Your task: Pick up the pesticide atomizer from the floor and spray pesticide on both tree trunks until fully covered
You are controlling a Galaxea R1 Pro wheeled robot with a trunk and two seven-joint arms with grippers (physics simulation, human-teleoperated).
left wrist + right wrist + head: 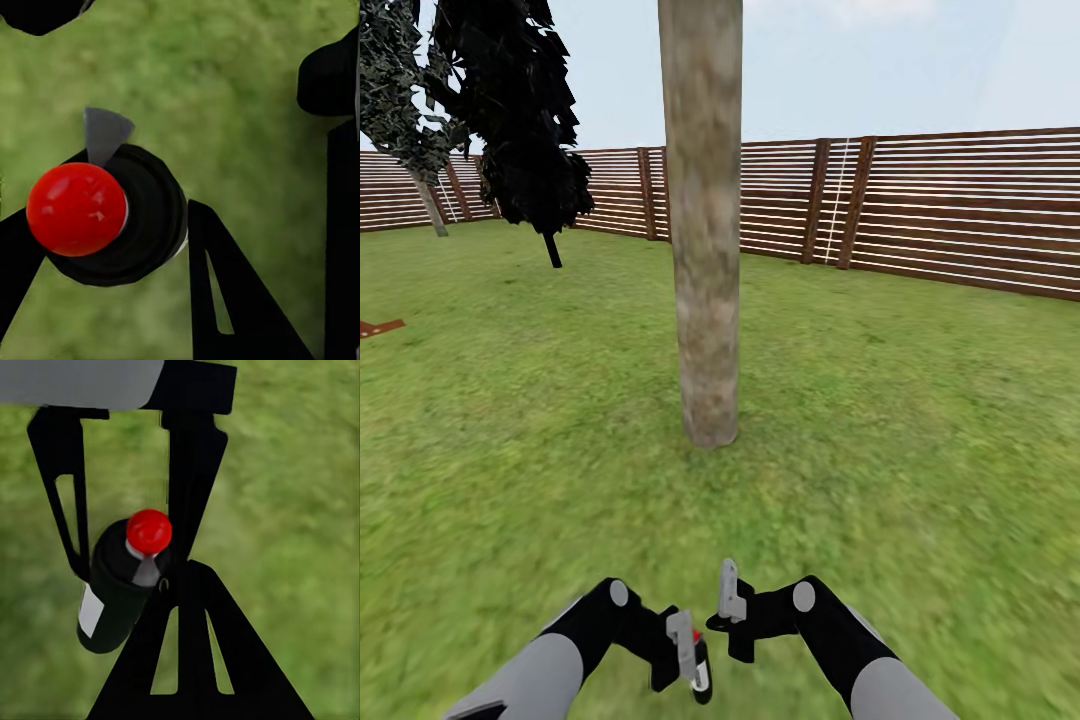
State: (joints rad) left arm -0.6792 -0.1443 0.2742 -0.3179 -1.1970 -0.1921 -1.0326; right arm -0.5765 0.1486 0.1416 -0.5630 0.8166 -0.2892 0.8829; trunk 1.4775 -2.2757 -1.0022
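Down low at about 7 o'clock, the left gripper [682, 655] squeezes the pesticide atomizer [112, 596], a dark bottle with a red cap [76, 209]. Just beside it at 6 o'clock, the right gripper [728, 600] holds nothing; how wide it is, I cannot tell. Straight ahead at 12 o'clock stands the thick tree trunk [704, 230] on the grass [920, 400], with the brown fence [960, 210] behind.

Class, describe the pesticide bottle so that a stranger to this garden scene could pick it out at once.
Start at the thick grey-tan tree trunk on the lawn, then drop to the robot's arms in the foreground. The left gripper is clamped on the atomizer, a dark bottle. Its round red cap and white label set it apart.
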